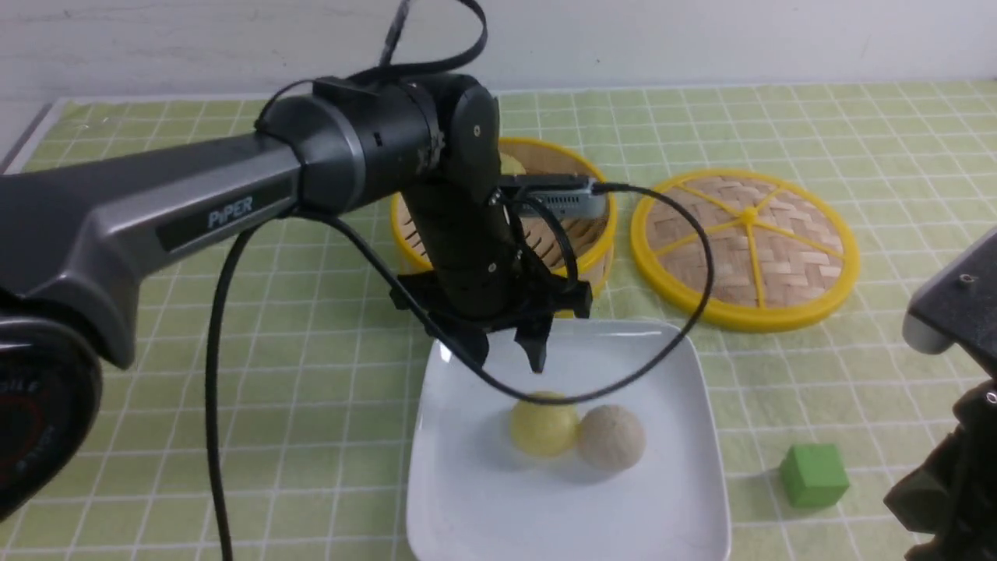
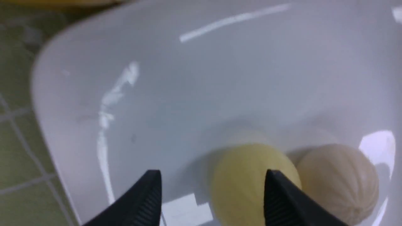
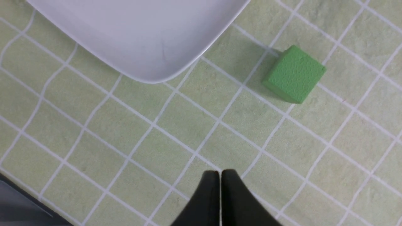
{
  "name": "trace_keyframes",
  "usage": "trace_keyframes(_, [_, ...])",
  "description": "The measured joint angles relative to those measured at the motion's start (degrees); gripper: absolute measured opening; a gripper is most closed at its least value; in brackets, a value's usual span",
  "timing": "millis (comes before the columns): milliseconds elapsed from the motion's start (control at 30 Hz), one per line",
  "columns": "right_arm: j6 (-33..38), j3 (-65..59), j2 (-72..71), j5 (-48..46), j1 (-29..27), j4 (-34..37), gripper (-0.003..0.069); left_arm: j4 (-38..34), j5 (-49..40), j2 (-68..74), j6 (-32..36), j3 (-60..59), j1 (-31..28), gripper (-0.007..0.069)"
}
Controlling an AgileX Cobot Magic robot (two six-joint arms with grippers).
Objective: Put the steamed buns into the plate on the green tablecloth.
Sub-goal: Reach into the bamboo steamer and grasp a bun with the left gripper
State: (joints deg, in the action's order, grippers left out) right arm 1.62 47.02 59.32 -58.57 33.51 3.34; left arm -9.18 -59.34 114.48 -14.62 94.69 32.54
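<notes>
Nearest the lens, the left arm [image 1: 156,210] is being stretched across the left half of the front view. Its jaws are being held spread and empty over the far rim of the plate [image 1: 467,506], which is sitting at lower centre on the green tablecloth [image 1: 311,389]. Two of the steamed buns are lying in that plate, touching each other: a yellow bun [image 1: 544,427] just below the jaws and a greyish-white bun [image 1: 613,438] to its right. What is judged to be the third bun [image 1: 510,164] is half hidden in the steamer [image 1: 604,234], just above the jaws in the frame, so the left arm is being judged the nearer one. Being round, the bun is offering no long axis to line up on. The right jaws are being kept pressed together over bare cloth near the green cube [image 1: 814,475], at lower right.
</notes>
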Motion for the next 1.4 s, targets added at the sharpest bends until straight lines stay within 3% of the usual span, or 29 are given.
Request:
trace_keyframes(100, [0.0,0.0,0.0,0.0,0.0,0.0,0.0031,0.2,-1.4,1.1,-1.2,7.3,-3.1,0.0415])
trace_keyframes(167, [0.0,0.0,0.0,0.0,0.0,0.0,0.0034,-0.1,-2.8,2.9,-1.4,14.5,-5.3,0.0307])
trace_keyframes(267, [0.0,0.0,0.0,0.1,0.0,0.0,0.0038,-1.9,-5.7,8.7,-0.9,27.8,-8.8,0.0074])
trace_keyframes(367, [0.0,0.0,0.0,0.2,0.0,0.1,0.0044,-4.1,-7.3,15.6,-0.6,39.5,-10.6,0.0011])
trace_keyframes(533, [0.0,0.0,0.0,0.6,0.0,0.1,0.0048,-6.3,-10.7,26.1,-0.3,54.7,-12.3,0.0056])
trace_keyframes(600, [0.0,0.0,0.0,0.8,0.0,0.2,0.0051,-6.5,-11.2,30.5,-0.3,59.3,-12.9,0.0144])
trace_keyframes(633, [0.0,0.0,0.0,0.8,0.0,0.2,0.0052,-6.5,-11.2,30.8,-0.3,59.9,-12.9,0.0153])
trace_keyframes(700, [0.0,0.0,0.0,1.1,0.0,0.2,0.0057,-6.5,-10.2,34.1,0.1,62.0,-13.4,0.0298])
trace_keyframes(867, [0.0,0.0,0.0,1.3,0.0,0.2,0.0063,-6.5,-8.0,37.7,3.0,62.5,-14.0,0.0517])
trace_keyframes(1000, [0.0,0.0,0.0,1.3,0.0,0.2,0.0067,-6.9,-6.3,39.4,7.7,62.6,-14.0,0.0596])
trace_keyframes(1067, [0.0,0.0,0.0,1.3,0.0,0.2,0.0068,-7.2,-5.8,39.4,10.0,62.6,-14.0,0.0598])
trace_keyframes(1167, [0.0,0.0,0.0,1.3,0.0,0.2,0.0068,-7.6,-5.4,40.0,14.6,62.7,-14.0,0.0540])
trace_keyframes(1233, [0.0,0.0,0.0,1.3,0.0,0.2,0.0068,-7.6,-5.4,40.3,18.0,62.8,-14.0,0.0477])
trace_keyframes(1400, [0.2,0.0,0.0,1.3,0.0,0.2,0.0074,-7.9,-5.7,41.1,24.4,63.1,-14.4,0.0234])
